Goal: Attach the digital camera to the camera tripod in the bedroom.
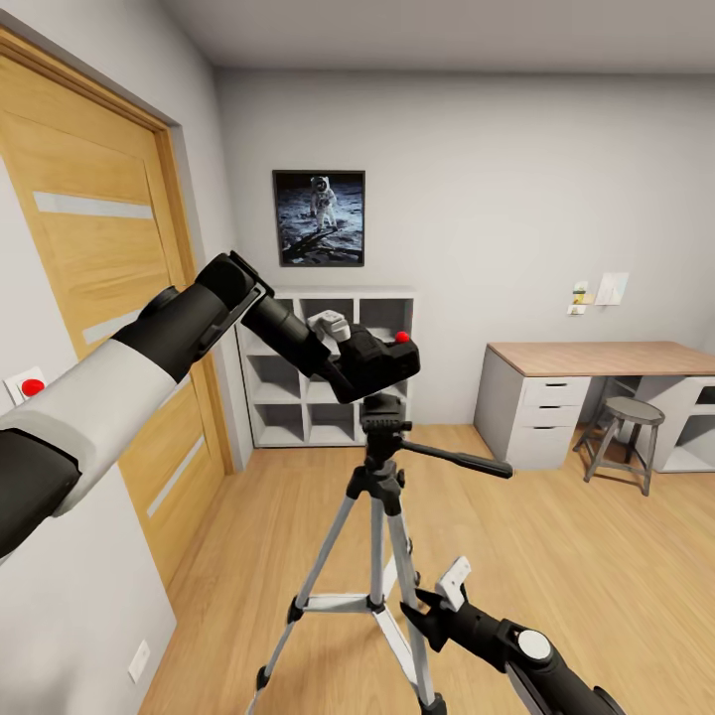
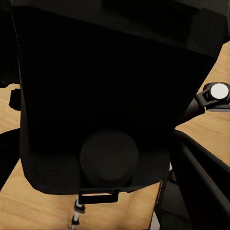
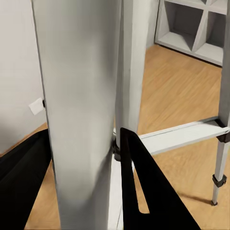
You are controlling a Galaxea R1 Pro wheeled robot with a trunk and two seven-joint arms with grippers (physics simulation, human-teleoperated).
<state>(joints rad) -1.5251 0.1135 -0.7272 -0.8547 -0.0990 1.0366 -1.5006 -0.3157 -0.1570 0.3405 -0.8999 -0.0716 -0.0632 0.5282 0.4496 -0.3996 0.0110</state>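
Note:
My left gripper [image 1: 350,359] is shut on the black digital camera [image 1: 385,363], whose red button faces up. The camera hangs right over the black head [image 1: 383,415] of the camera tripod; I cannot tell whether they touch. The pan handle [image 1: 459,460] sticks out to the right. In the left wrist view the camera body [image 2: 110,105] is close up, lens bump [image 2: 109,155] toward the floor. Low down, my right gripper [image 1: 417,604] is shut on a silver tripod leg [image 3: 79,110], a finger [image 3: 143,191] on each side.
A wooden door [image 1: 89,258] fills the wall at left. White cube shelves [image 1: 298,382] stand behind the tripod under an astronaut picture [image 1: 319,217]. A desk [image 1: 596,362] and a round stool [image 1: 628,437] are at the right. Light wood floor [image 1: 556,556] spreads around the tripod.

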